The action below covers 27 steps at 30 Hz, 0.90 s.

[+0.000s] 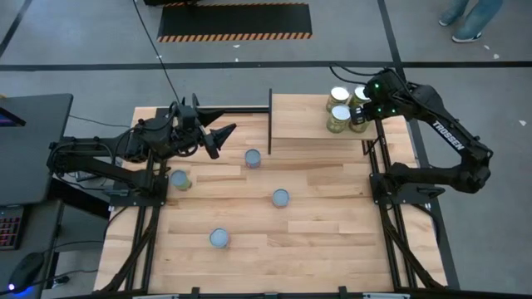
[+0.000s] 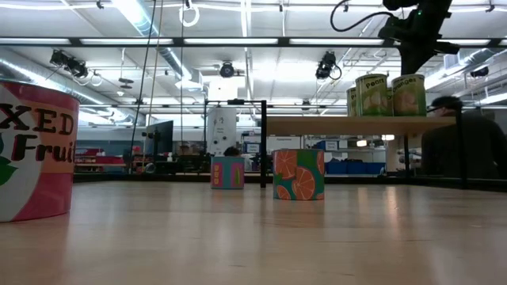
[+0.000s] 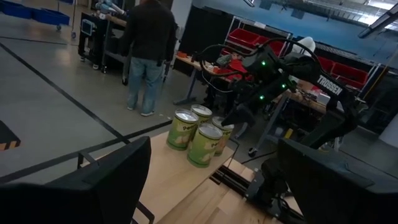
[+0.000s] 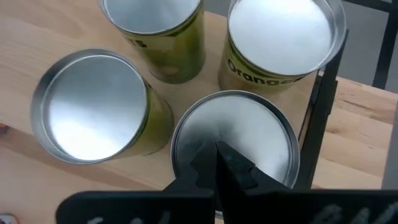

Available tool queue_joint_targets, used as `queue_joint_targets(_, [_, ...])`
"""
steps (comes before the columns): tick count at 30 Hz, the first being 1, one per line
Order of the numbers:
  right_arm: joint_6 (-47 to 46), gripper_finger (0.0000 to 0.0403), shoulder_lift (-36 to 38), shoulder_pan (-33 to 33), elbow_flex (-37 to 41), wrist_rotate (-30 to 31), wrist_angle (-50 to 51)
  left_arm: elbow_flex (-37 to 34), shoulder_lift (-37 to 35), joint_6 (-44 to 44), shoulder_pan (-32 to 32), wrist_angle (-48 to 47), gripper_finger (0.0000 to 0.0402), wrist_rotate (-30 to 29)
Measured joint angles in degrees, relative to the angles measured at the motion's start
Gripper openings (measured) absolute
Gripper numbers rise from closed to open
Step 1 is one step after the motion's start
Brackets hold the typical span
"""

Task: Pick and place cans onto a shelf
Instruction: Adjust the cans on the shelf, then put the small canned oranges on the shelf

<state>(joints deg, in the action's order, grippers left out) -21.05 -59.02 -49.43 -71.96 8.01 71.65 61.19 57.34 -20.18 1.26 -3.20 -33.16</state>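
Four yellow-green cans stand upright together on the light-wood shelf (image 1: 303, 116) at the table's far right: all four show in the high view, the fourth (image 4: 249, 127) partly hidden by my right gripper. My right gripper (image 4: 216, 163) is shut just over the fourth can's silvery top. Four more cans stand on the plank table: (image 1: 253, 158), (image 1: 280, 198), (image 1: 219, 238), (image 1: 179, 179). My left gripper (image 1: 218, 139) is open and empty, above the table left of the shelf's dark upright panel (image 1: 270, 120). My right gripper points down with its shut fingertips (image 4: 205, 163) over the middle of the nearest can's top (image 4: 249, 127). Whether they touch the top, I cannot tell. The can stands upright on the shelf.
In the low view a pink fruit can (image 2: 32, 150) stands close to the camera, with two more cans (image 2: 228, 172) (image 2: 299, 174) farther back. A dark thin bar (image 4: 317, 118) stands right of the shelf cans. People (image 3: 149, 37) (image 2: 463, 142) are in the room beyond the table.
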Motion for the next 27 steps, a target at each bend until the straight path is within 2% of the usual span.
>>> queue_joint_targets(6, [-0.3,0.0005,0.4,0.2,-1.1,-0.3,0.2,0.0,-0.8,0.6,0.0,0.1,0.0355,-0.1])
queue_joint_targets(14, [-1.3,0.0002,0.4,3.6,-12.1,-0.4,0.3,0.7,-2.0,4.3,0.0,-0.7,0.0328,5.9])
queue_joint_targets(17, [-3.5,0.0002,0.0,8.5,-16.3,-1.6,-1.4,2.8,-1.9,5.6,0.0,-2.3,0.0305,9.0])
queue_joint_targets(20, [-7.3,0.0001,-1.4,15.5,-18.9,-1.5,-3.9,3.7,-2.0,8.3,0.0,-3.5,0.0285,9.4])
queue_joint_targets(27, [-18.0,0.0001,-9.9,35.7,-20.2,5.3,-4.0,4.2,-5.3,9.5,-0.1,-7.7,0.0255,9.5])
